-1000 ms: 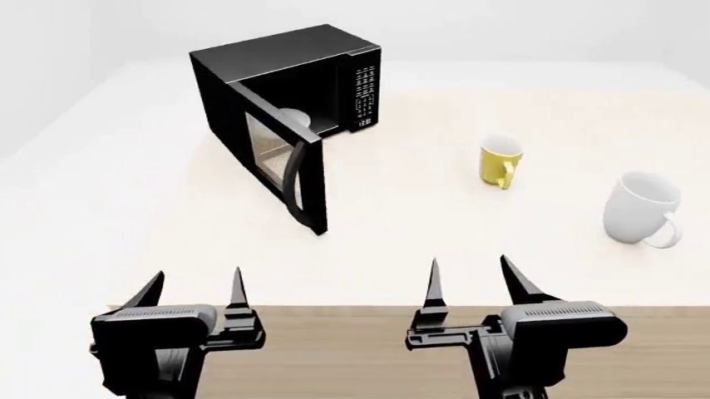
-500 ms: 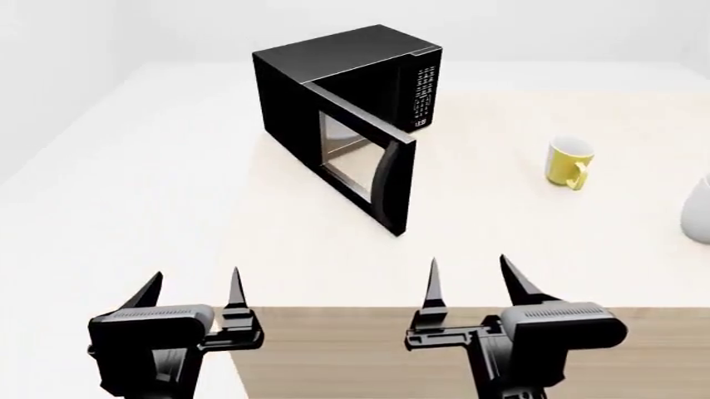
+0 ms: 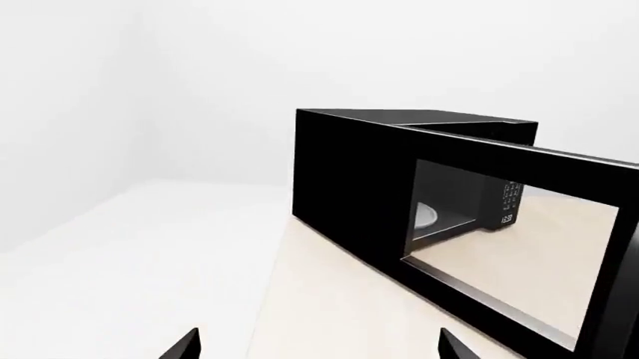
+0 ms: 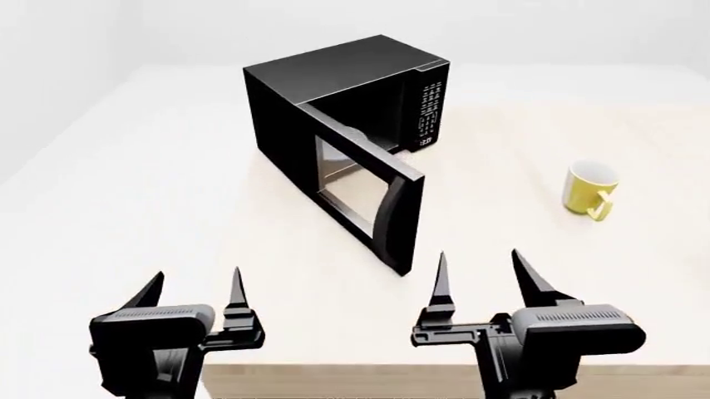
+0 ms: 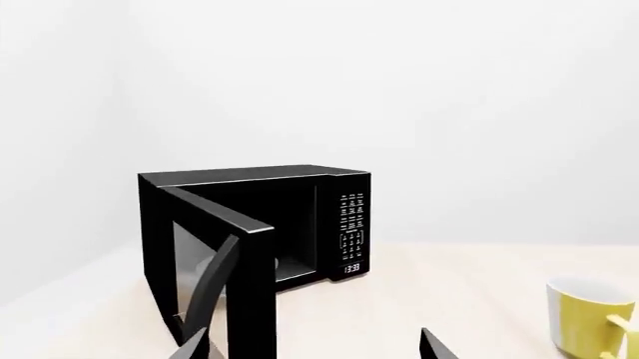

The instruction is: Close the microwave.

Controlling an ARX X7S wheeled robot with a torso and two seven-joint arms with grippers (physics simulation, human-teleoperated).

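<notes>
Microwave point(image 4: 332, 100) sat ahead of both grippers, well apart, door point(image 4: 372, 208) swung wide toward the right gripper point(image 4: 480, 278). Left gripper point(image 4: 191, 291) and right both had fingers spread, holding nothing. Likely risks: right gripper clips the door's free edge or handle point(image 4: 391, 212) end-on and shoves the whole box instead of swinging the door. Yellow mug point(image 4: 588, 189) stood off to the right gripper's outer side; a wide sweep could knock it.
</notes>
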